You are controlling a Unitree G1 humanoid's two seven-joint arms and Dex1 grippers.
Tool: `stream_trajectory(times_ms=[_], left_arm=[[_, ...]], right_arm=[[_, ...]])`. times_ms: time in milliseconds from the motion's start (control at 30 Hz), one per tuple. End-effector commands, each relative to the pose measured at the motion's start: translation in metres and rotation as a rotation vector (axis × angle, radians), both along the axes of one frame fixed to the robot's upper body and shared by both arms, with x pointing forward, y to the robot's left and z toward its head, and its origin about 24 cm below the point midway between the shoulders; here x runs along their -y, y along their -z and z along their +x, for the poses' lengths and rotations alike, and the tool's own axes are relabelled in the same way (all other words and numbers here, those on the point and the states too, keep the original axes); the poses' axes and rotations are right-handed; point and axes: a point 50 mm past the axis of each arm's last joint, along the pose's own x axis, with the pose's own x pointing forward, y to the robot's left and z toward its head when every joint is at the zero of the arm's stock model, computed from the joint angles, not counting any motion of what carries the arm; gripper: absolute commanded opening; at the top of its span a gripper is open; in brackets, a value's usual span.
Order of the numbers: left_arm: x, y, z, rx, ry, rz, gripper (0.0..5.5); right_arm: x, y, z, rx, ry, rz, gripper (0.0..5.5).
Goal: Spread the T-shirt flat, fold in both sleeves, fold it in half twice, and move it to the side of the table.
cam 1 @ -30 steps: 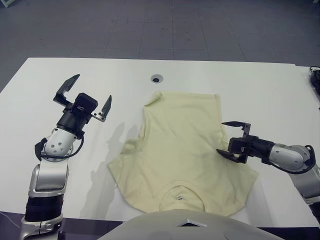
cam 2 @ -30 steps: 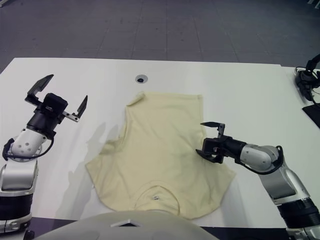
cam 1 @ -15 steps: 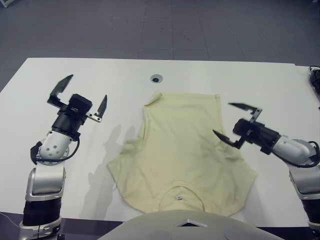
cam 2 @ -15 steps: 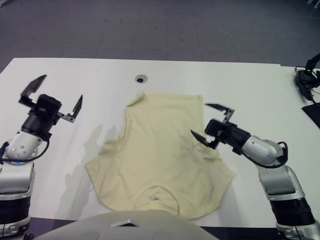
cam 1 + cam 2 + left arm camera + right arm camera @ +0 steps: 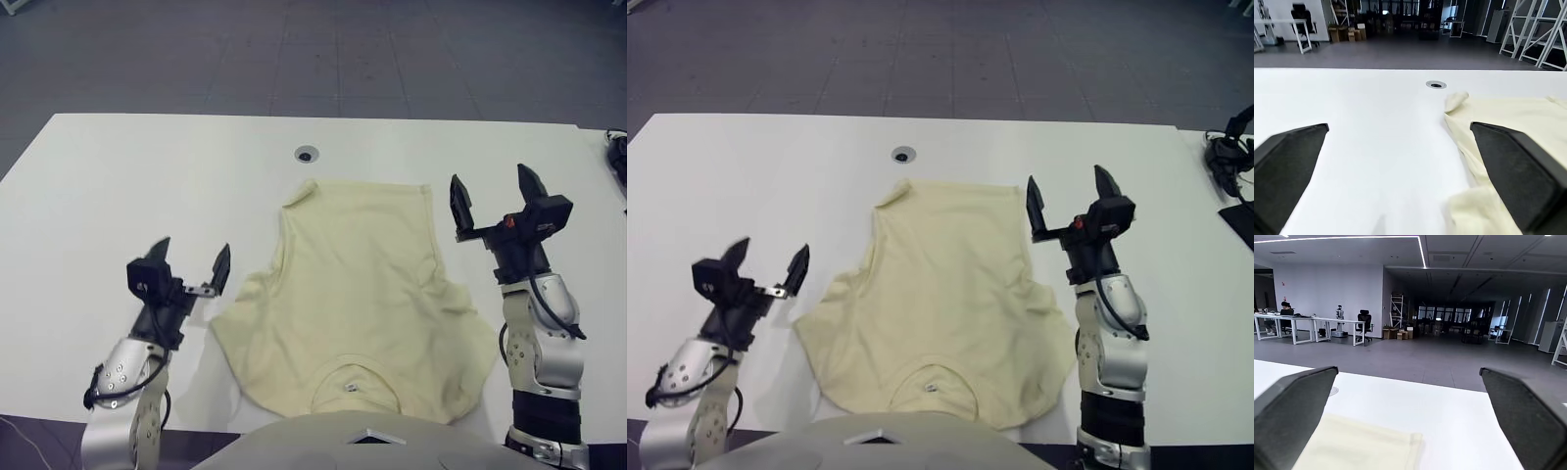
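The pale yellow T-shirt (image 5: 358,294) lies on the white table (image 5: 118,166), close to the front edge and a bit toward the right side. Its neck hole is by the front edge and its bottom hem points to the far edge. It is wrinkly, and the far left corner of the hem curls up. The left gripper (image 5: 193,251) is wide open and holds nothing. It hangs over the table near the front edge, just beside the shirt's left side. The right gripper (image 5: 490,178) is wide open too, with nothing in it, and points up just beside the shirt's right side. A small round hole (image 5: 307,154) sits in the table past the hem. The right eye view shows black wires (image 5: 1227,157) at the table's right edge. The left wrist view looks low across the table at the curled corner and the hole, with shelves (image 5: 1537,29) behind. The right wrist view shows a corner of the shirt, and desks (image 5: 1303,328) and a chair (image 5: 1364,325) in the room.
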Motion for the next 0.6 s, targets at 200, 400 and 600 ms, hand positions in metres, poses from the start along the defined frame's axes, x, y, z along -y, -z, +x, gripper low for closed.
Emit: stream_trajectory(times_ms=[200,400,600], left_arm=[[0.019,0.041,-0.045,-0.278,-0.111,-0.431,5.38],[0.026,0.052,-0.063,-0.354,-0.169,-0.472,5.38],[0.030,0.059,-0.071,-0.398,-0.167,-0.453,5.02]], right_arm=[[0.006,-0.004,0.003,0.023,0.022,-0.003,5.40],[0.006,-0.005,0.004,0.023,0.021,-0.005,5.40],[0.005,-0.005,0.003,0.025,0.013,0.001,5.40]])
